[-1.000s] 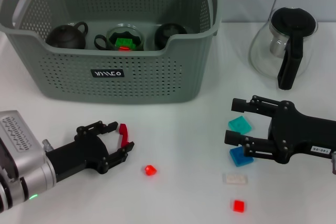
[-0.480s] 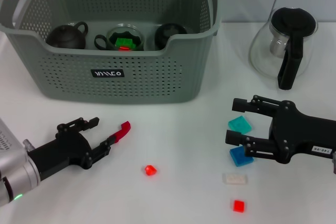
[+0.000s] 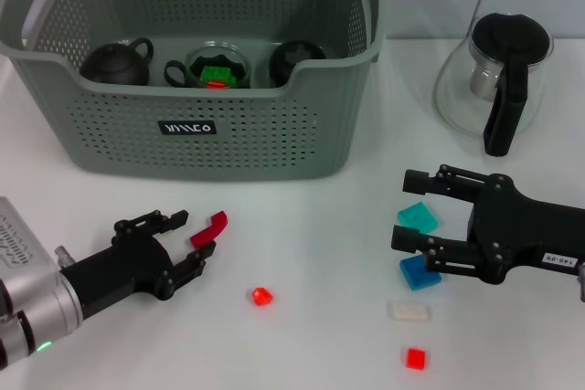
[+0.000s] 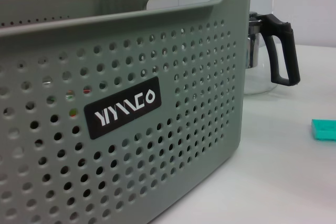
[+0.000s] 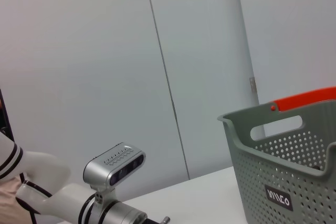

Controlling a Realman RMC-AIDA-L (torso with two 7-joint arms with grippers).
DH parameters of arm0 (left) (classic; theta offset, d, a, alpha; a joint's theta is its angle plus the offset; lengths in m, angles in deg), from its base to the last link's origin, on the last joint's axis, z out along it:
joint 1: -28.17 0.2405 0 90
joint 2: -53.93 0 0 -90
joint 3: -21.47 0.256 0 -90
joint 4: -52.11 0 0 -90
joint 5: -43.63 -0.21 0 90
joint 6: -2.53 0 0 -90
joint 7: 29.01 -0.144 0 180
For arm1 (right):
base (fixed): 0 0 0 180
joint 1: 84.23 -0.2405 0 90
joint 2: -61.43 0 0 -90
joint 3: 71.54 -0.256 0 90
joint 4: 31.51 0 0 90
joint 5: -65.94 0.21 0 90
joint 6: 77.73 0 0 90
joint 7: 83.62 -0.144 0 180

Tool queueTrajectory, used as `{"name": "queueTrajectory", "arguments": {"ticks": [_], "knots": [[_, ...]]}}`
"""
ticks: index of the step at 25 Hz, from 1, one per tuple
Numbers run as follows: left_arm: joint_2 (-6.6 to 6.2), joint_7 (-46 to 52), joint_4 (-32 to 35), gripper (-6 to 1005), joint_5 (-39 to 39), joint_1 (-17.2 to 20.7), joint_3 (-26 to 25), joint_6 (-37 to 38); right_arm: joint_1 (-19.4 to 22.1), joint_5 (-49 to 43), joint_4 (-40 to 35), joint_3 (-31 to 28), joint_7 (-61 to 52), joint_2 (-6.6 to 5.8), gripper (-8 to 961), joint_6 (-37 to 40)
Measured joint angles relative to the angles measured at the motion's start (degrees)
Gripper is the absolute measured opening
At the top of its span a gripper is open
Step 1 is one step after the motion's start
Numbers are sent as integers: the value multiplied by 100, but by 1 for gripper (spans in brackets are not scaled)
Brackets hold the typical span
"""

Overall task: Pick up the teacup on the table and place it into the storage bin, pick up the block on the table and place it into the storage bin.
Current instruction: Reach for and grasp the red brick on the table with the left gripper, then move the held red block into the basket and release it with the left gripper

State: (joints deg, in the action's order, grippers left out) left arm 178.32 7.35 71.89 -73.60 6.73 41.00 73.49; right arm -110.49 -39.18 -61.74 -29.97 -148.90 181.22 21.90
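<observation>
The grey storage bin (image 3: 320,125) stands at the back left, and its perforated wall (image 4: 173,129) fills the left wrist view. Inside it are two dark teacups (image 3: 117,63) (image 3: 297,59) and a glass cup (image 3: 218,68) with a green block in it. My left gripper (image 3: 187,244) is low at the front left and open. A curved red block (image 3: 208,228) lies just past its fingertips. My right gripper (image 3: 407,210) is open at the right, with a teal block (image 3: 418,217) on the table well below its fingers. A blue block (image 3: 419,273) lies below its lower finger.
On the table in front lie a small red block (image 3: 262,296), a white block (image 3: 409,310) and another red block (image 3: 416,358). A glass pitcher (image 3: 494,79) with a black handle stands at the back right. The right wrist view shows the left arm (image 5: 113,163) and the bin (image 5: 294,182).
My left gripper drew back to the left, then came forward again toward the curved red block, which stayed about where it was. The right arm has not moved.
</observation>
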Motion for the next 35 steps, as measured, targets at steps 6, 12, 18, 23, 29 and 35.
{"name": "queueTrajectory", "arguments": {"ticks": [6,12,18,23,29,35], "knots": [[-3,26,-7,537,-2,-25,-2,-51,14,0,0,0,-1,0,802,3],[-3,29,-60,441,-2,-39,-2,-170,0,-15,0,0,-2,0,803,-2],[-8,29,-136,435,-1,-91,9,-195,-2,-11,0,0,-2,0,804,-2],[-11,35,-141,430,-6,-106,118,-239,6,-10,0,0,-1,0,803,1],[-16,579,-93,405,-28,-139,221,-369,7,-14,0,0,-2,0,802,1],[-29,964,69,262,-99,-147,242,-245,14,-12,0,0,-20,-9,803,2]]}}
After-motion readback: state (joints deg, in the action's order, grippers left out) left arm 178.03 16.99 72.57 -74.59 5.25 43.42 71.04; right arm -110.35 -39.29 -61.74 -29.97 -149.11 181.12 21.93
